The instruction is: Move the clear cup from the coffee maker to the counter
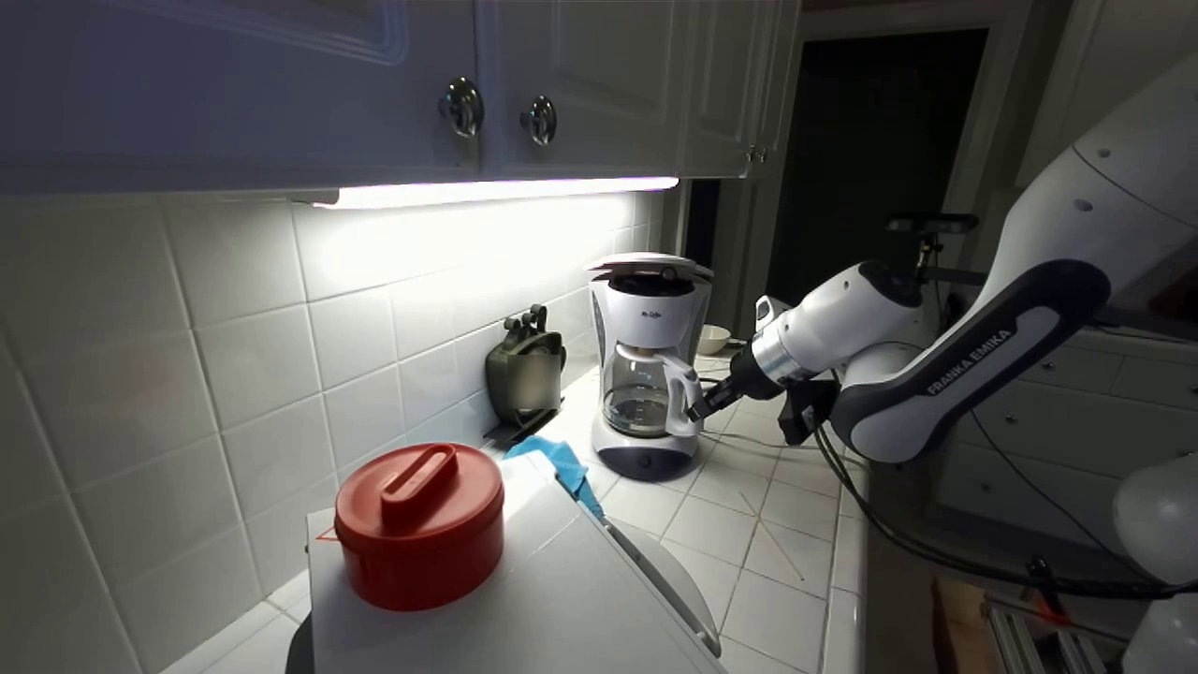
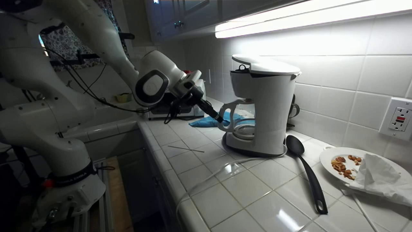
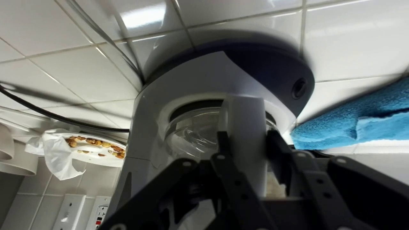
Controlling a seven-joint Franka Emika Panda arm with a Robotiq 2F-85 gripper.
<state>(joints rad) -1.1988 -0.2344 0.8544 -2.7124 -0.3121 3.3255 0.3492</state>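
Note:
The clear cup (image 1: 636,401) is a glass carafe with a pale handle. It stands in the white coffee maker (image 1: 650,316) with a dark base, upright on the warming plate. It also shows in an exterior view (image 2: 245,129) and the wrist view (image 3: 191,134). My gripper (image 3: 247,137) has one finger on each side of the handle, and both fingertips appear to touch it. In both exterior views the gripper (image 1: 697,410) (image 2: 220,120) reaches the handle's lower part. The white-tiled counter (image 2: 225,199) lies under the machine.
A red lidded container (image 1: 421,534) sits on a white appliance (image 1: 552,599) near a blue cloth (image 3: 367,124). A thin stick (image 2: 185,149), a cord (image 2: 212,174), a black spoon (image 2: 307,170) and a plate of nuts (image 2: 328,164) lie on the counter. Cabinets (image 1: 580,75) hang above.

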